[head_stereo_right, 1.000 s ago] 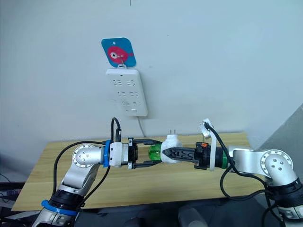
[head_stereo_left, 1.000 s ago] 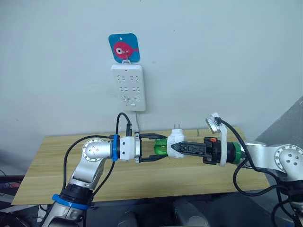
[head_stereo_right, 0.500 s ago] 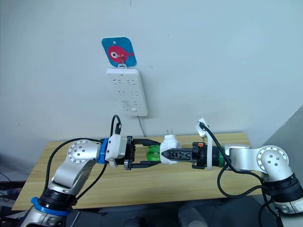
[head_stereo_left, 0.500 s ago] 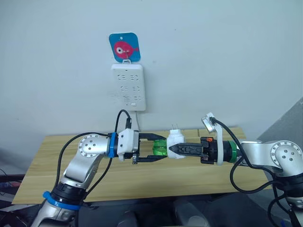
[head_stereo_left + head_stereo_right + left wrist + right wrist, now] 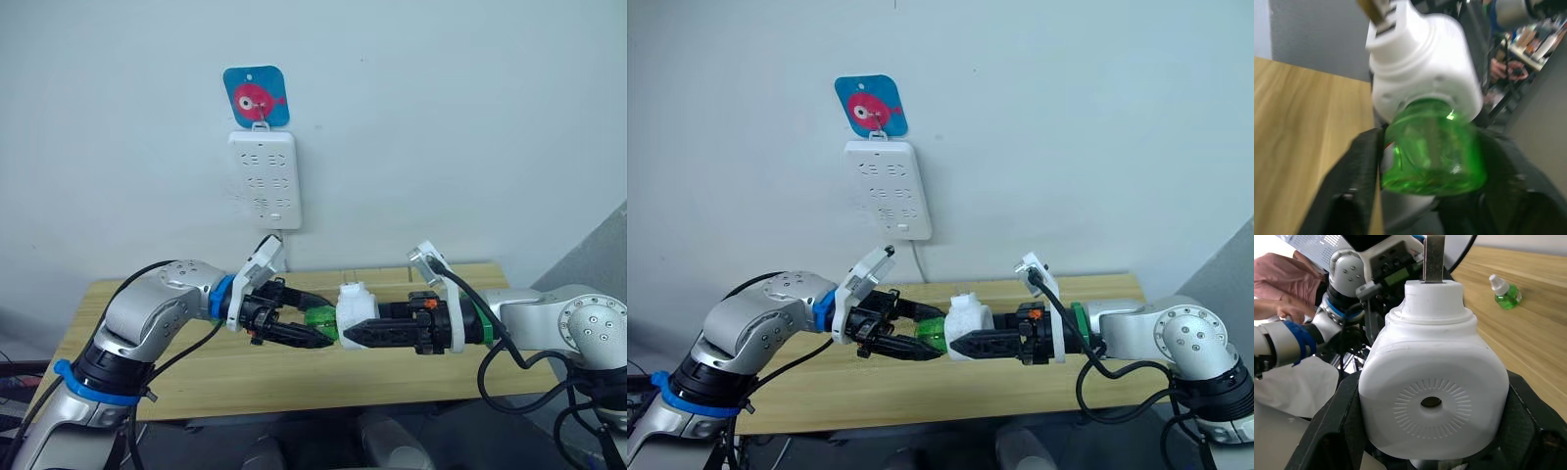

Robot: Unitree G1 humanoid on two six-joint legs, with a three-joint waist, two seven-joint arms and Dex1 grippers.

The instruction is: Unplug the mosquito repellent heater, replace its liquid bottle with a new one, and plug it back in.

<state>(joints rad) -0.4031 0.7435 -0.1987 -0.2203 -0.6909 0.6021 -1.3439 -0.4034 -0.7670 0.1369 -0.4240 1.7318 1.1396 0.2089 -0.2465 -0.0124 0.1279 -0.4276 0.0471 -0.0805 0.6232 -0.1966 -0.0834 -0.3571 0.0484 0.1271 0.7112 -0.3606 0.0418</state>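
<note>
Above the wooden table [image 5: 294, 377] the two arms meet. My right gripper [image 5: 355, 325] is shut on the white mosquito repellent heater [image 5: 353, 302], which is unplugged; the vent hole in its face [image 5: 1431, 402] and a metal prong [image 5: 1434, 257] show in the right wrist view. A green liquid bottle [image 5: 1432, 152] sticks out of the heater's base, and my left gripper [image 5: 313, 328] is half open around it, with a black finger [image 5: 1354, 191] on each side. A second green bottle with a white cap [image 5: 1506, 294] lies on the table.
A tall white power strip [image 5: 265, 181] hangs on the wall above the table's back edge, under a blue tag with a pink fish [image 5: 257, 98], its cord dropping behind the table. A person's pink sleeve [image 5: 1278, 284] shows beyond the table.
My left wrist has twisted around with the bottle. The heater has turned slightly. Both grippers have shifted a little to the left.
</note>
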